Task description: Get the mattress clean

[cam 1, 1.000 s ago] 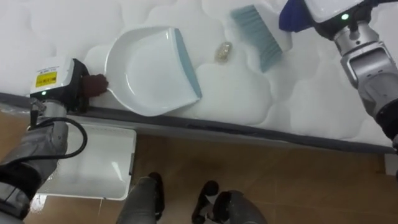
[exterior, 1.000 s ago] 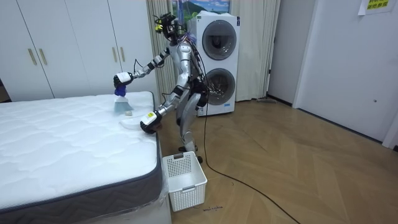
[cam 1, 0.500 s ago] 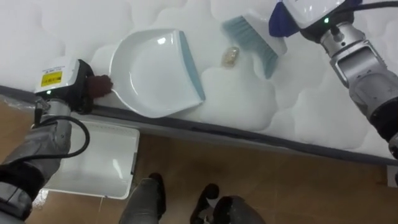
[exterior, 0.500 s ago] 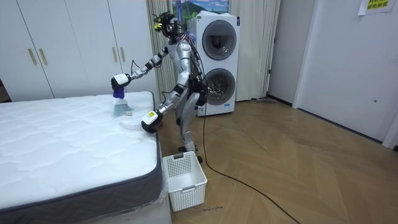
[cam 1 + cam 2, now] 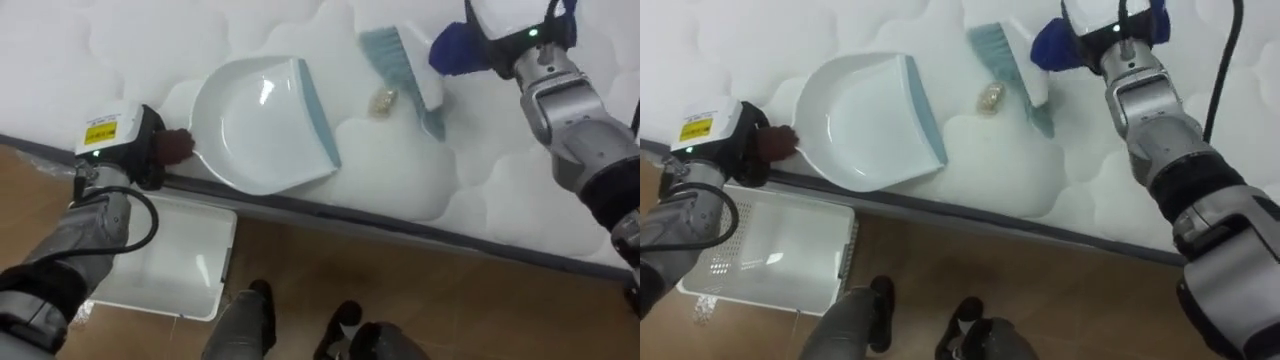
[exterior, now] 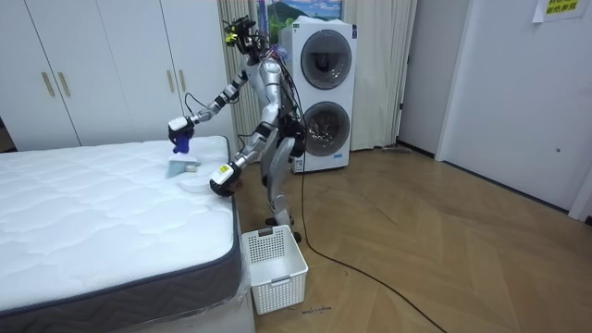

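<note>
One dustpan (image 5: pixel 255 125), one brush (image 5: pixel 400 62), one crumb (image 5: pixel 381 100), one basket (image 6: pixel 275 268), two washing machines (image 6: pixel 326 57)

Dustpan (image 5: pixel 255 125) lies flat on mattress (image 5: pixel 150 40), close to its front edge, blue-grey lip facing R. L hand (image 5: pixel 140 150) sits at dustpan's L end, clamped on the handle. Just R of the lip, w/ a small gap: pale scrap (image 5: pixel 381 100). Brush (image 5: pixel 400 60) is up & R of dustpan, bristles down on the mattress right beside the scrap. R hand (image 5: pixel 500 25), further R of dustpan, is wrapped round brush's blue handle. Below-L of dustpan, on wood floor (image 5: pixel 450 300): white basket (image 5: pixel 170 265).
</note>
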Controlling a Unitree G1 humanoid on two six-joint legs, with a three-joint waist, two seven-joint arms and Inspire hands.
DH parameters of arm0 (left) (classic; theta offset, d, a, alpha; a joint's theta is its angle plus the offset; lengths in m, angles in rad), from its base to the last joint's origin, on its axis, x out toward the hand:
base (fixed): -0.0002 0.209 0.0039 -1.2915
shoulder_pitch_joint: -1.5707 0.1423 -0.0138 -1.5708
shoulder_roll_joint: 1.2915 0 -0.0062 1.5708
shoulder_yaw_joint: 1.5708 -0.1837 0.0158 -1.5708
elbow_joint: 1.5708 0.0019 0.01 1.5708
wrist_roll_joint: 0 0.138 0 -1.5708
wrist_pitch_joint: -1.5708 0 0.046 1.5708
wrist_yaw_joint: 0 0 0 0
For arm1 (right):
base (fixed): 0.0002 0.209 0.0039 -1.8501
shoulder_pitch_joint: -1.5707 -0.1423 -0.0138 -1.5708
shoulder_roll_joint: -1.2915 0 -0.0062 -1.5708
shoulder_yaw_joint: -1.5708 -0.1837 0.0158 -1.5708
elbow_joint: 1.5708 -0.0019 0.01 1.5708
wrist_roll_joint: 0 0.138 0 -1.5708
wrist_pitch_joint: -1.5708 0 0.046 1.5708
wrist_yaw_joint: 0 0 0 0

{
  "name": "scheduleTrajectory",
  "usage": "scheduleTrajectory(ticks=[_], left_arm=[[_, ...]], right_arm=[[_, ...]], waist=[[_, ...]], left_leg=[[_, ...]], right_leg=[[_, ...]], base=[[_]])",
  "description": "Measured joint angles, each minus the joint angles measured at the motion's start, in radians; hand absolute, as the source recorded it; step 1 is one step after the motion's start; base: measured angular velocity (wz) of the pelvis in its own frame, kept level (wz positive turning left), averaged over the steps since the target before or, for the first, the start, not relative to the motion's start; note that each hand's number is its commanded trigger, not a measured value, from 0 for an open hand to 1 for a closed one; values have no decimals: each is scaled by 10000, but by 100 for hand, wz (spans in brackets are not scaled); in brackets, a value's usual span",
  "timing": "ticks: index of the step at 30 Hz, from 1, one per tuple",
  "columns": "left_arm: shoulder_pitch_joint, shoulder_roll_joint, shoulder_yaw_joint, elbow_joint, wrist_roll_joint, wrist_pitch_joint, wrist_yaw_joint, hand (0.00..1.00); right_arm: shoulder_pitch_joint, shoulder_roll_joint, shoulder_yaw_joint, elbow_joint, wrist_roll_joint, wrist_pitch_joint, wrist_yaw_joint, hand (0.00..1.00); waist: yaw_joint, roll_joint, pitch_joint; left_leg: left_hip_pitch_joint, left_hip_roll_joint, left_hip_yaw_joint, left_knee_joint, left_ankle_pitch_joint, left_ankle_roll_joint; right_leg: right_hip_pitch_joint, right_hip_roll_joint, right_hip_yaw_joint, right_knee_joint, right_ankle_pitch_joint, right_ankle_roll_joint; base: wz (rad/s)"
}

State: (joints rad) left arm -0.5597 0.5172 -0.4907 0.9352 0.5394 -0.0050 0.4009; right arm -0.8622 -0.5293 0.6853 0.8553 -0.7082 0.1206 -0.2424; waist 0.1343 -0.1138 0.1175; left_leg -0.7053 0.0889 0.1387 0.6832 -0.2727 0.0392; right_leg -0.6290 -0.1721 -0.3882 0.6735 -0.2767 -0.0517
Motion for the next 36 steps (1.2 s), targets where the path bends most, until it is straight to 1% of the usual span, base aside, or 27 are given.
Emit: scheduleTrajectory(ticks=[1, 2, 3, 4, 6, 7, 9, 12, 14, 16, 18, 21, 23, 24, 26, 27, 29, 31, 36], left_arm=[[-6, -9, 0, 0, 0, 8, 0, 100], [-33, -23, -2, -3, 16, 32, -17, 100], [-49, -34, -2, -5, 27, 43, -43, 100], [-52, -34, -2, -5, 27, 43, -61, 100], [-82, -35, 10, 3, 19, 43, -168, 100], [-97, -36, 14, 4, 20, 43, -190, 100], [-134, -42, 13, 30, 27, 47, -204, 100], [-136, -59, 34, 147, 32, 44, -200, 100], [-139, -131, 46, 204, 65, 40, -184, 100], [-146, -197, 45, 289, 68, 27, -181, 100], [-150, -267, 46, 340, 78, 10, -169, 100], [-151, -413, 48, 535, 122, -30, -152, 100], [-143, -535, 47, 733, 126, -107, -155, 100], [-143, -609, 47, 770, 128, -116, -158, 100], [-144, -703, 46, 884, 132, -164, -159, 100], [-145, -741, 48, 982, 139, -208, -159, 100], [-130, -803, 67, 1069, 142, -237, -159, 100], [-109, -807, 68, 1086, 142, -245, -160, 100], [-105, -833, 29, 1256, 150, -301, -163, 100]], right_arm=[[23, 44, 0, 30, 433, 7, 176, 100], [22, 159, -1, 144, 1367, 44, 567, 100], [21, 264, -4, 296, 2242, 33, 951, 100], [21, 309, -5, 363, 2663, 23, 1122, 100], [57, 446, -21, 466, 4086, 20, 1731, 100], [90, 493, -28, 464, 4404, 20, 1849, 100], [140, 737, -27, 462, 5476, 14, 2414, 100], [146, 1053, -30, 461, 6278, -17, 2967, 100], [146, 1173, -30, 465, 6578, -128, 3290, 100], [146, 1295, -24, 464, 6833, -350, 3633, 100], [147, 1562, -22, 461, 7045, -661, 4057, 100], [149, 1880, -11, 465, 7040, -854, 4392, 100], [189, 2042, -4, 476, 7048, -1050, 4696, 100], [189, 2051, -4, 480, 7048, -1076, 4811, 100], [192, 2100, 0, 571, 7048, -1113, 4872, 100], [194, 2127, -1, 688, 7049, -1195, 4914, 100], [195, 2088, -5, 741, 7049, -1214, 5109, 100], [197, 2088, -4, 765, 7048, -1226, 5269, 100], [219, 2033, 0, 824, 7048, -1347, 5652, 100]], waist=[[-4, 23, 12], [-7, 41, 23], [15, 41, 23], [22, 43, 22], [-15, 67, 16], [-16, 71, 14], [-14, 79, 9], [23, 109, -7], [34, 152, -18], [44, 166, -21], [74, 200, -14], [82, 286, -21], [89, 356, -24], [88, 391, -18], [95, 428, -31], [93, 428, -31], [126, 428, -31], [123, 428, -32], [54, 427, -32]], left_leg=[[-3, -11, 1, -16, 0, 0], [-1, -15, 27, -76, 3, -8], [0, 3, 69, -80, 11, -20], [0, 10, 87, -75, 14, -26], [-8, 18, 106, -51, 29, -49], [-8, 26, 107, -44, 31, -53], [-6, 56, 140, -52, 44, -75], [-23, 58, 235, -52, 49, -78], [-18, 46, 255, -48, 51, -75], [15, 19, 265, -47, 52, -74], [18, 22, 267, 45, 54, -70], [35, -8, 271, 53, 62, -56], [69, -77, 255, 65, 78, -29], [71, -135, 254, 41, 87, -14], [72, -179, 272, 52, 103, 14], [76, -193, 298, 79, 112, 30], [76, -183, 399, 86, 138, 74], [76, -187, 480, 103, 154, 100], [83, -190, 536, 211, 186, 142]], right_leg=[[-26, -3, 3, 41, 0, 0], [-61, -2, 31, 40, 0, -1], [-98, 2, 55, 63, 1, -4], [-120, 0, 59, 85, 9, -19], [-199, -11, 108, 203, 14, -32], [-199, -2, 108, 205, 15, -35], [-234, -3, 121, 193, 40, -80], [-340, -25, 197, 246, 53, -104], [-369, -74, 224, 299, 53, -103], [-382, -134, 213, 388, 53, -103], [-382, -144, 210, 411, 52, -103], [-382, -196, 211, 484, 52, -102], [-393, -285, 220, 623, 39, -107], [-421, -367, 228, 739, 14, -107], [-440, -417, 273, 816, -10, -99], [-470, -466, 288, 898, -10, -99], [-510, -503, 299, 906, -17, -110], [-536, -543, 312, 903, -40, -147], [-524, -568, 381, 886, -73, -146]], base=[[0], [-5], [-8], [-9], [-4], [-3], [-7], [-8], [-2], [0], [0], [1], [7], [7], [3], [0], [-6], [-10], [-2]])
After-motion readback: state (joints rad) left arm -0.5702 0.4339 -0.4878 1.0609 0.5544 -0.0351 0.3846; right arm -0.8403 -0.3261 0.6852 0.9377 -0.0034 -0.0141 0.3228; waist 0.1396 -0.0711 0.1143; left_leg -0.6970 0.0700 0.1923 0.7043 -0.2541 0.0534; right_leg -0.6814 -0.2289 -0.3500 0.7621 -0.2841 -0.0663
